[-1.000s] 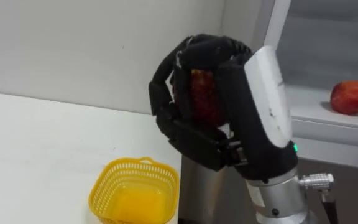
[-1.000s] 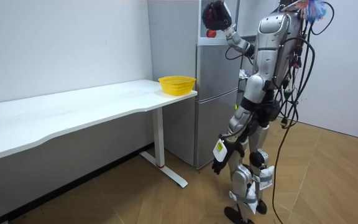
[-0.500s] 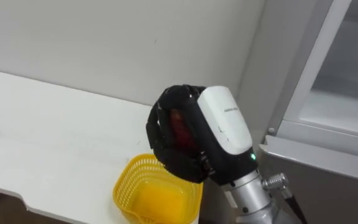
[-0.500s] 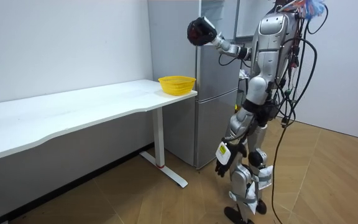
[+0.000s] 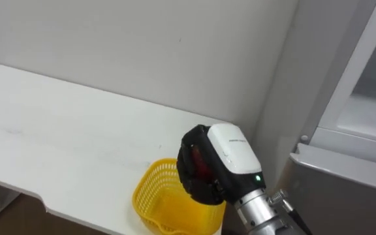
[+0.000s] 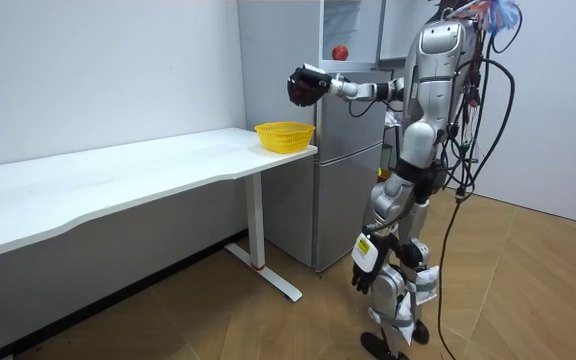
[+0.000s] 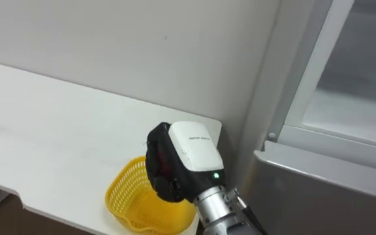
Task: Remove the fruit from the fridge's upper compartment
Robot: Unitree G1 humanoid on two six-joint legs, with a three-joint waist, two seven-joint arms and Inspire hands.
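Note:
My right hand (image 5: 222, 156) is shut on a red fruit (image 5: 197, 167) that shows dimly between its dark fingers. The hand hovers just above the right rim of a yellow mesh basket (image 5: 150, 197), which stands at the corner of the white table (image 5: 57, 140) beside the fridge. In the room view the arm reaches out level from the shoulder, with the right hand (image 6: 306, 85) over the basket (image 6: 284, 135). A second red fruit (image 6: 339, 52) lies on the shelf of the open upper fridge (image 6: 353, 35). My left hand (image 6: 364, 270) hangs by my thigh, fingers loose.
The grey fridge (image 5: 335, 192) stands right against the table's end, its upper compartment (image 5: 371, 104) open with a pale shelf. A white wall runs behind the table. I stand on the wooden floor in front of the fridge.
My right hand, with the red fruit in it, has swung down and left from the upper fridge to just above the yellow basket. The eye views have turned toward the table.

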